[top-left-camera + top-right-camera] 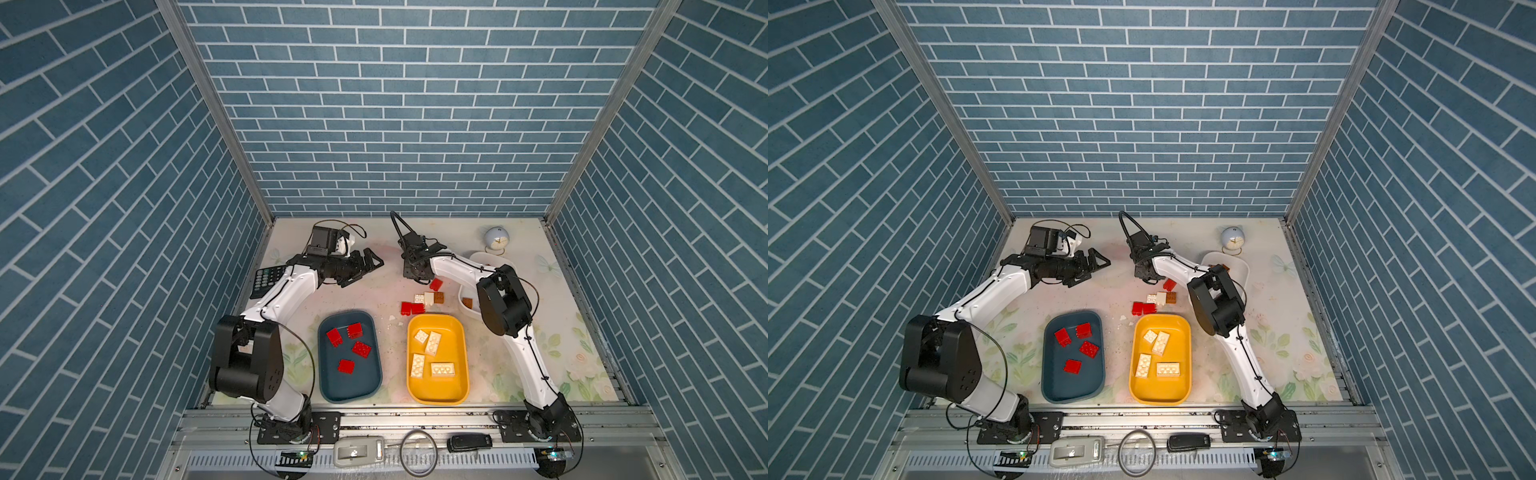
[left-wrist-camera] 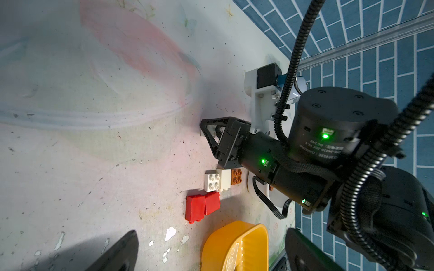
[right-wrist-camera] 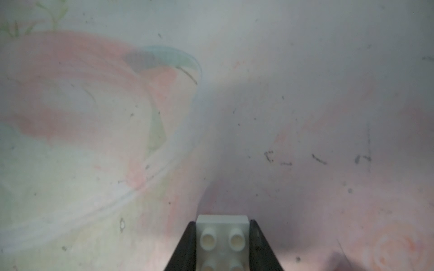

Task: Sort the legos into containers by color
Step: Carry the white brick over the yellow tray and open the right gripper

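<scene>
The right tool (image 3: 222, 225) is clenched on a cream-white lego (image 3: 222, 238), low at the desk (image 3: 305, 117), just behind the loose legos (image 1: 428, 300). The left tool (image 1: 368, 270) stands released above the desk, apart from them.

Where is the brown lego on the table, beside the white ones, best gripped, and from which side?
Probably from above: the brown lego lies studs up. Close on its near and far walls, since a white lego sits against a third side.

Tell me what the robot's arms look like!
The left arm and right arm are white tubes with chunky black joints and black cables. The left pincer and right pincer are black triangular frames. Green lights glow near the right wrist.
</scene>
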`<control>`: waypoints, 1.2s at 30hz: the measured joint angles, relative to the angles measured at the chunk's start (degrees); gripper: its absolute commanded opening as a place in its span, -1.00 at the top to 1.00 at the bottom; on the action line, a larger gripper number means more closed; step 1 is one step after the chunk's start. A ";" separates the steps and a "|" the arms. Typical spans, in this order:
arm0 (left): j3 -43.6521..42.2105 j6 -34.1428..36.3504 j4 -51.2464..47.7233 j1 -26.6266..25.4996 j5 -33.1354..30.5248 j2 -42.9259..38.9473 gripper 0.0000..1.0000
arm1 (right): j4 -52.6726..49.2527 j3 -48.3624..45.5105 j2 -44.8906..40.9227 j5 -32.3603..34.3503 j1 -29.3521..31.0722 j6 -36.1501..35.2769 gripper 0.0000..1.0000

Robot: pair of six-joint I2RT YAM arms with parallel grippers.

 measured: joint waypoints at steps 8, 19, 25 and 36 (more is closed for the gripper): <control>0.11 -0.37 0.24 0.07 0.13 0.00 -0.98 | 0.22 -11.28 -16.90 -4.26 -0.28 -3.82 0.61; 0.07 -2.62 2.62 0.09 1.07 0.00 -0.98 | -3.32 -33.75 -42.14 -14.27 -0.31 -10.19 0.63; -0.07 -3.61 3.10 0.09 1.11 -0.04 -0.98 | -7.41 -43.98 -49.51 -20.24 -0.31 -14.56 0.62; -1.88 -5.46 4.79 0.09 1.09 -0.22 -0.97 | -9.07 -51.63 -53.96 -23.41 0.02 -16.04 -0.08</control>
